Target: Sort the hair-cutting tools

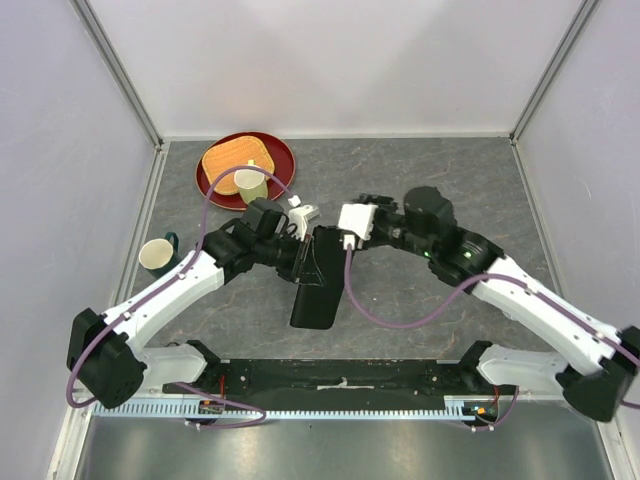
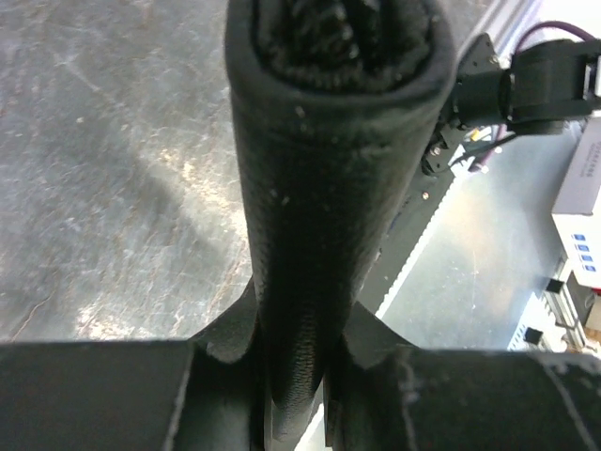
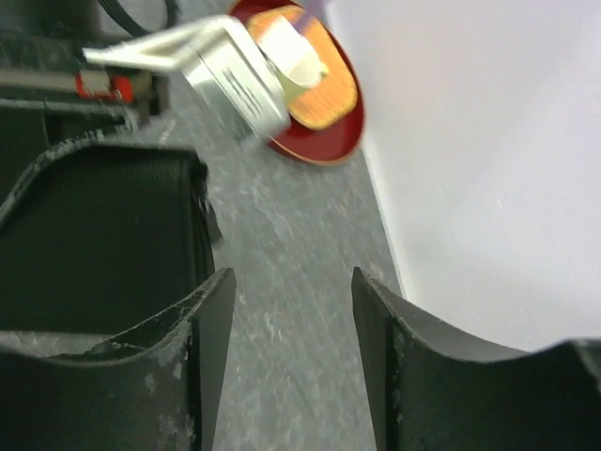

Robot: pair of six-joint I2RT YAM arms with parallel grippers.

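My left gripper (image 2: 291, 376) is clamped on the left long side of the black rectangular fabric zip case (image 1: 316, 290). The case is held up over the grey desk (image 1: 420, 190) between my arms, its long axis running from my bases toward the far wall. My right gripper (image 3: 291, 301) stands wide and empty just beside the case's far end. No black combs or silver scissors show; I judge they are inside. The step in hand is opening the case. Next, my right gripper must draw away and the left let go of the case.

No text can be read; print on the white box (image 3: 235, 80) is blurred beyond reading.
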